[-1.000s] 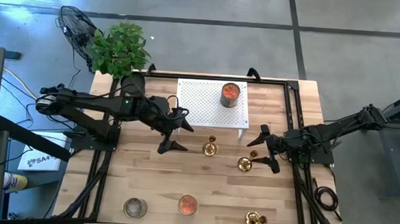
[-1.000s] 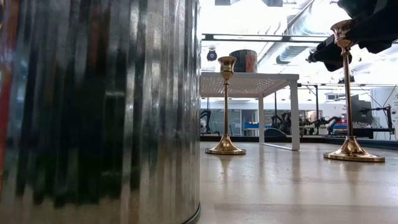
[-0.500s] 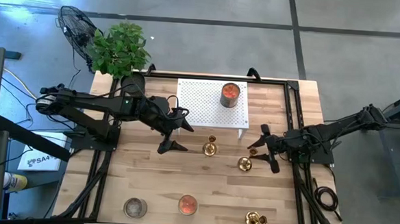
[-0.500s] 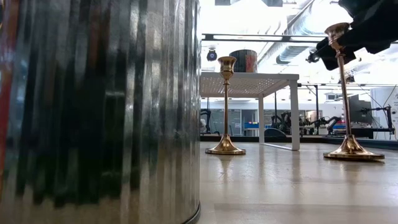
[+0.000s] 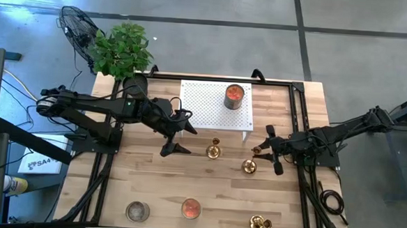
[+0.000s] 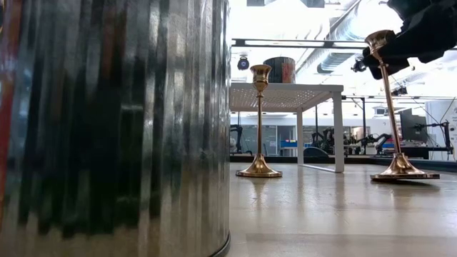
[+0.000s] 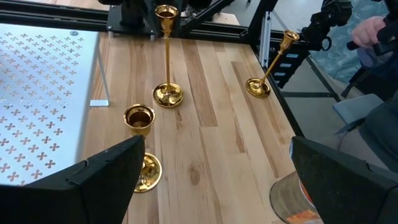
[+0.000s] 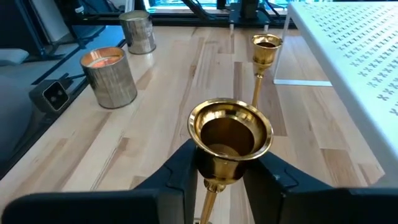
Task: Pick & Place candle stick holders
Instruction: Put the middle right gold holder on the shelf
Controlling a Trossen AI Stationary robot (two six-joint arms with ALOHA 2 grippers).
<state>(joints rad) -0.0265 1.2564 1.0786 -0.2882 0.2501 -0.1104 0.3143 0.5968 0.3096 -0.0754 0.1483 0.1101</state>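
Toward three o'clock on the wooden desk [image 5: 151, 181], the right gripper [image 8: 219, 177] is pinching the cup of a tall shiny brass candle stick holder [image 6: 389, 107], tipping its stem because the round base is lifting. At nine o'clock the left gripper [image 5: 178, 137] is hovering, fingers spread, waiting.

On the table [image 5: 151, 174] stood 3 candle stick holders [image 5: 213, 151], 3 jar candles [image 5: 191, 209], 1 white rack [image 5: 207, 107].
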